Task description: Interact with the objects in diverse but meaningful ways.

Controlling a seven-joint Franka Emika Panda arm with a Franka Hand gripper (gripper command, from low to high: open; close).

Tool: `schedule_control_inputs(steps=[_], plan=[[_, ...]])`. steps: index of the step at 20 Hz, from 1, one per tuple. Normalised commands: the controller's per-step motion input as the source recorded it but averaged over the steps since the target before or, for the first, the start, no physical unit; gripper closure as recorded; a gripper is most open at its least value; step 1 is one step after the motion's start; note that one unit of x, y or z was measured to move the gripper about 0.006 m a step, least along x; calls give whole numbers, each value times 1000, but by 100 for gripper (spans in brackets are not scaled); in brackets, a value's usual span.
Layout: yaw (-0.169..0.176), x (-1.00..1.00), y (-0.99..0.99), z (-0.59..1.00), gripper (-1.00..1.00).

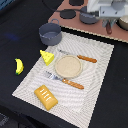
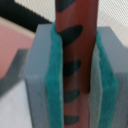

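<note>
1. Bread slab [image 1: 45,97] nearest, cheese wedge [image 1: 47,57] and banana [image 1: 19,66] behind, pot [image 1: 50,33] at eleven o'clock.
2. Far, at one o'clock, gripper [image 1: 109,26] jaws clamp the sausage [image 2: 75,60].
3. Risk: the smooth, round sausage may slide out.

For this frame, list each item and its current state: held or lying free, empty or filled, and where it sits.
gripper: shut on the sausage, raised over the far board.
sausage: clamped between the green-padded fingers.
pot: upright, empty as far as visible, at the mat's far corner.
cheese wedge: lying free on the mat.
banana: lying free, off the mat.
bread slab: flat on the mat.
plate: empty, between fork and knife.
</note>
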Motion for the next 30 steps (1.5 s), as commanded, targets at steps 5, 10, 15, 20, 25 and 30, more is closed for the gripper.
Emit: schedule_control_inputs(steps=[5, 10, 15, 20, 25, 30], plan=[[0, -910, 740, 420, 100], [0, -556, 874, 98, 100], [0, -525, 769, -124, 100], [0, -356, 567, -347, 100], [0, -198, 227, -445, 100], [0, -277, 140, -466, 100]])
